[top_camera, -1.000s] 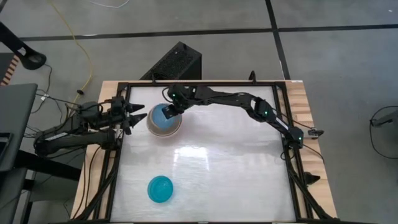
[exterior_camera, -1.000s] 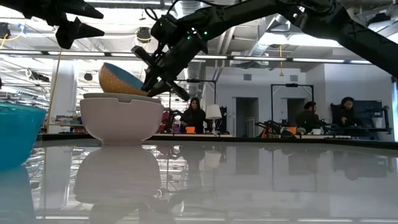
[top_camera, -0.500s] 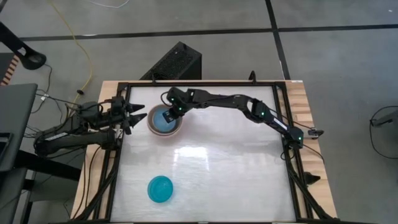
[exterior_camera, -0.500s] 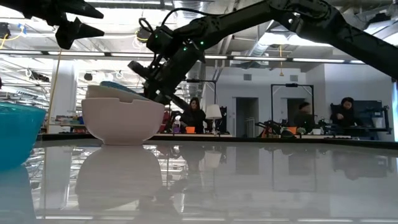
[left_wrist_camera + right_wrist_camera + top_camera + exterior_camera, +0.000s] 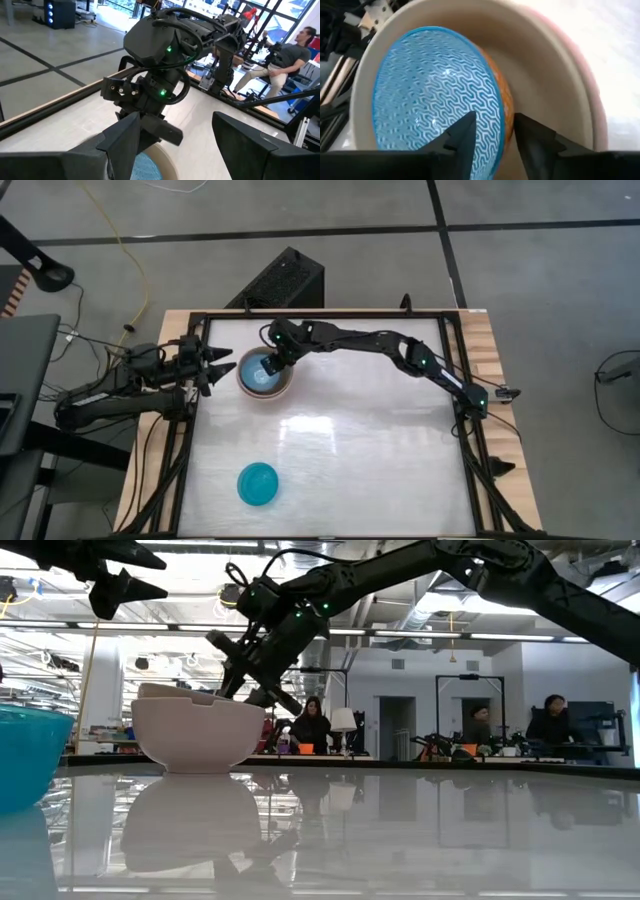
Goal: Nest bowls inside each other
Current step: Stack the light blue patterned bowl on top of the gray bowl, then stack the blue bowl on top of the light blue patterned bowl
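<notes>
High view: right gripper (image 5: 272, 360) poised over the rim of the stacked bowls (image 5: 265, 374) near the table's (image 5: 350, 450) far left, fingers slightly apart astride the edge of the light blue patterned bowl (image 5: 260, 371) lying inside the cream-white bowl (image 5: 283, 387). Left gripper (image 5: 222, 365) just beside the stack at the table's left edge, fingers spread, holding nothing. Teal-blue bowl (image 5: 258, 483) alone, well apart, toward the near left.

Low view: pale pink bowl (image 5: 196, 732) upright on the table, a second rim showing just above its own. Right gripper (image 5: 243, 665) above the stack's right side, fingers parted. Teal-blue bowl (image 5: 30, 755) at the near left edge. People seated in the room (image 5: 312, 727) behind.

Left wrist view: own two fingers (image 5: 122, 140) spread wide, nothing between them; right arm's wrist beyond, blue pattern visible beneath.

Right wrist view: light blue patterned bowl (image 5: 437, 85), orange outside, tilted within the cream-white bowl (image 5: 540, 85); a pink rim (image 5: 592, 95) outside that. Fingers (image 5: 462, 135) straddling the blue bowl's edge, not pressed on it.
</notes>
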Motion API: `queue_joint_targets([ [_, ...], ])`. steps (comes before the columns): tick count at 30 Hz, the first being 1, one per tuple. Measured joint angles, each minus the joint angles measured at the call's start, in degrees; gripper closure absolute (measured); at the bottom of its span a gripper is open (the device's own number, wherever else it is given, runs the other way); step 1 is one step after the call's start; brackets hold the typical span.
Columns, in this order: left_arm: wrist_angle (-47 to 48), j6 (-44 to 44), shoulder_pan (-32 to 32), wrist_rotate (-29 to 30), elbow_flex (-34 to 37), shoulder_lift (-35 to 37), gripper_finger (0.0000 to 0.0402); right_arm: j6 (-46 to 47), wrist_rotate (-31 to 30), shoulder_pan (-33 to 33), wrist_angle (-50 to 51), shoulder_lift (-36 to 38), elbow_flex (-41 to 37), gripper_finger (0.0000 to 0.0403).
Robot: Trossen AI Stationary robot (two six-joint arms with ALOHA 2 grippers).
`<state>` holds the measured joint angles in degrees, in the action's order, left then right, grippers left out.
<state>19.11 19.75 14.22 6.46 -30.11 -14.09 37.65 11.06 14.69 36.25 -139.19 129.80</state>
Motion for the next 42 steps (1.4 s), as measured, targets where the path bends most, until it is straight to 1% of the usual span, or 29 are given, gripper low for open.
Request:
queue_joint_targets([
  [3,0.0,0.0,0.02,0.0,0.0,0.0,0.0164,0.13,0.86,0.53,0.14,0.44,0.25,0.0224],
  [6,0.07,-0.01,0.01,0.0,0.0,0.0,0.0164,0.26,0.82,1.28,1.34,1.61,0.25,0.0222],
  [16,1.29,0.0,0.0,-0.04,0.0,0.0,0.0164,-0.91,0.84,3.2,4.07,4.13,0.3,0.0232],
  [23,1.78,-0.02,0.0,0.42,0.03,-0.03,0.0164,-4.55,0.77,3.82,4.44,7.35,0.37,0.0235],
  [28,1.42,2.17,0.02,0.97,3.79,-0.99,0.0164,-6.93,0.99,3.77,6.55,11.77,0.39,0.0243],
  [33,-3.82,3.51,0.02,0.28,9.59,-1.55,0.0164,-11.13,3.12,2.37,7.85,15.03,0.39,0.0253],
  [35,-3.86,3.52,0.02,0.31,11.19,-1.65,0.0164,-11.54,3.21,1.63,8.95,15.73,0.39,0.0259],
  [37,-3.99,3.59,0.03,2.23,12.24,-1.62,0.0164,-11.96,3.31,0.86,9.29,16.12,0.39,0.0265],
  [40,-3.98,5.62,0.53,7.39,13.56,-1.38,0.0164,-12.08,3.32,-0.16,10.07,16.43,0.39,0.0274],
  [42,-2.28,6.52,1.23,10.12,13.74,-1.42,0.0164,-12.18,3.54,-0.96,10.28,16.45,0.39,0.0278],
])
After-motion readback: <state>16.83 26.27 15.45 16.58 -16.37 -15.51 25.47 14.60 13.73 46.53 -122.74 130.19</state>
